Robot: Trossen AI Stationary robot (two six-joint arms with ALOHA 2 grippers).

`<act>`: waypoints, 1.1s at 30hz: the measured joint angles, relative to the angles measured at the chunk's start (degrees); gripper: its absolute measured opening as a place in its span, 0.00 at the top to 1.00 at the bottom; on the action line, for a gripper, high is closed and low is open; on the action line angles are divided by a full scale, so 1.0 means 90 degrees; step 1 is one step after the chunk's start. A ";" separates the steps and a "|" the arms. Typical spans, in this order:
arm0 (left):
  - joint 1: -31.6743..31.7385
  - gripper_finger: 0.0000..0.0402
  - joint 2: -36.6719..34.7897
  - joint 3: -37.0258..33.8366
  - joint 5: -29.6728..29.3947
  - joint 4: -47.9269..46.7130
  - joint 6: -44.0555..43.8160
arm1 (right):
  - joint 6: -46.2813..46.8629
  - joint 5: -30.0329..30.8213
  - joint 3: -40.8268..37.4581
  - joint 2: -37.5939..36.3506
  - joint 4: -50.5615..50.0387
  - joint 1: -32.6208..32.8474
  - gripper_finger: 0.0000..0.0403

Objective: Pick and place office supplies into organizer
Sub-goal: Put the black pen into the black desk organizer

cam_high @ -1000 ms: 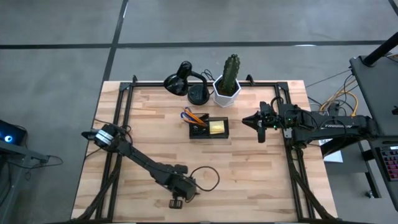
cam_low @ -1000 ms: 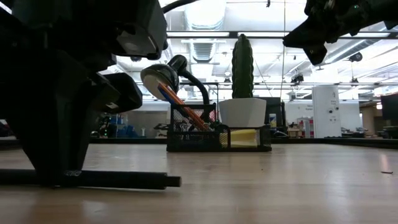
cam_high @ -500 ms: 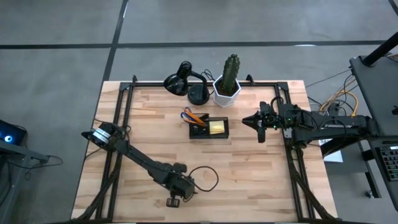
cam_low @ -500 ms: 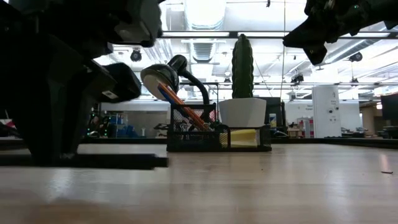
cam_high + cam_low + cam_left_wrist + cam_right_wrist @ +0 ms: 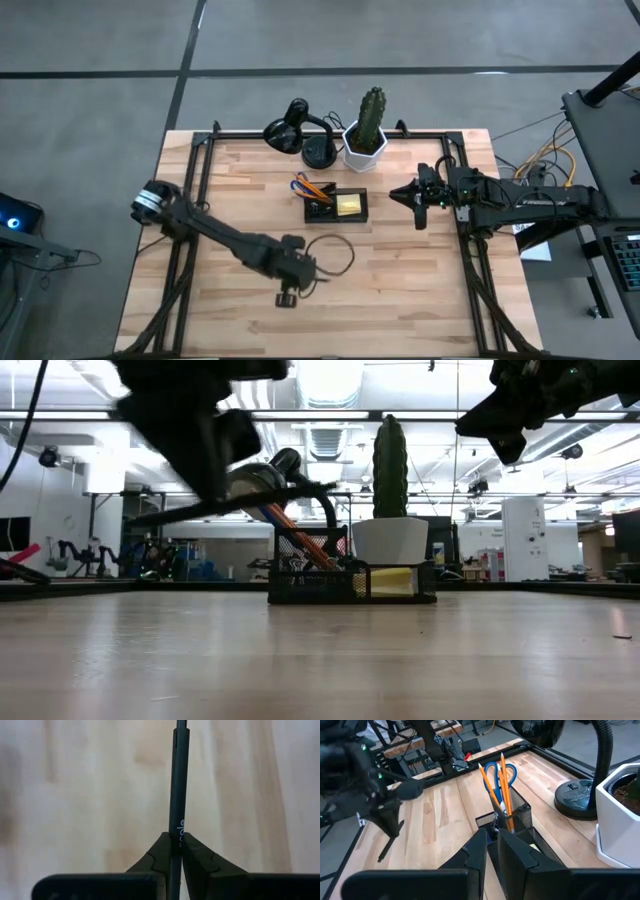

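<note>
My left gripper (image 5: 288,296) hangs over the table's near middle, shut on a thin dark pen (image 5: 178,780), which also shows in the low view as a slanting dark pen (image 5: 260,498). The black organizer (image 5: 337,206) stands at the table's middle. It holds orange pencils (image 5: 502,780) and blue-handled scissors (image 5: 496,770) upright in its mesh cup, and a yellow sticky pad (image 5: 349,204) in the tray beside the cup. My right gripper (image 5: 415,196) waits right of the organizer, raised, shut and holding nothing. My left gripper pinches the pen's barrel (image 5: 176,834) between its two fingers, just by the white lettering. The fingers come from above, slanting down, and lie across the pen. The pen is lifted clear of the table and tilted, its end toward the organizer (image 5: 325,486) higher.
A black desk lamp (image 5: 300,135) and a cactus in a white pot (image 5: 366,138) stand behind the organizer at the far edge. Black frame rails (image 5: 190,190) run along the table's left and right sides. A cable loop (image 5: 335,256) hangs by my left wrist.
My left gripper has risen and gone toward the table's far edge, staying shut on the pen. The pen, which lay level on the table, is now lifted clear and tilted. My right arm has kept still.
</note>
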 joint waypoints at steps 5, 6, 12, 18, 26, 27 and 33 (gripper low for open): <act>0.0433 0.97 -0.0325 0.0015 -0.0389 0.0186 0.0278 | 0.0005 -0.0002 0.0000 0.0002 0.0003 0.0000 0.90; 0.0528 0.97 -0.0383 0.0017 -0.0432 0.0181 0.0355 | 0.0005 -0.0002 0.0000 0.0000 0.0005 0.0000 0.91; 0.1133 0.97 -0.0719 0.0005 -0.0607 0.0773 0.0847 | 0.0008 -0.0002 0.0000 0.0000 0.0004 0.0000 0.90; 0.1723 0.97 -0.0839 0.0002 -0.0624 0.1565 0.1390 | 0.0036 -0.0002 0.0000 0.0000 0.0000 0.0000 0.91; 0.2507 0.97 -0.0838 0.0000 -0.0587 0.2473 0.2046 | 0.0102 -0.0002 0.0000 0.0000 0.0000 0.0000 0.91; 0.2603 0.97 -0.0838 0.0000 -0.0573 0.2532 0.2141 | 0.0106 -0.0001 0.0000 0.0000 0.0001 0.0000 0.90; 0.3191 0.97 -0.0838 -0.0005 -0.0245 0.2940 0.2551 | 0.0182 0.0000 0.0000 0.0003 0.0000 0.0000 0.90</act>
